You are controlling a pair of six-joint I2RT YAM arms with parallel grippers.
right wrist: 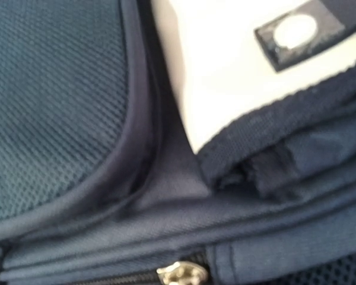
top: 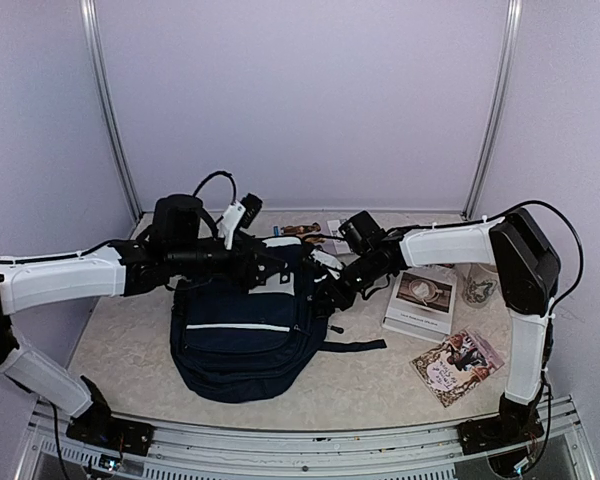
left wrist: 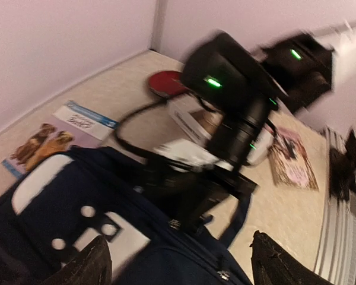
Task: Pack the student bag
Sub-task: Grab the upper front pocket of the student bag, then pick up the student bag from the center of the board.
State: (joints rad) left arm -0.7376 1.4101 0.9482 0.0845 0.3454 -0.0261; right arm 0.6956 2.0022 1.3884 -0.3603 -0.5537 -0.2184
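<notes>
- Centrally, the student bag point(top: 242, 340) lies on the table point(top: 130, 350).
- Left gripper point(left wrist: 183, 264): jaws wide, empty, above its top.
- Right gripper point(top: 332, 293): closed at its upper corner; grip unclear.

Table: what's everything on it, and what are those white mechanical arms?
bag: one, navy with white patches, middle
dog booklet: one, blue-edged, behind bag
book: one, white, right of bag
magazine: one, pinkish, near right corner
cup: one, pale, right of book, hard to make out
red disc: one, by back wall, partly hidden
table: one, beige
left arm: one, white, reaching from left
right arm: one, white, reaching from right
left gripper: one, black, open above bag's top
right gripper: one, black, shut at bag's top right
</notes>
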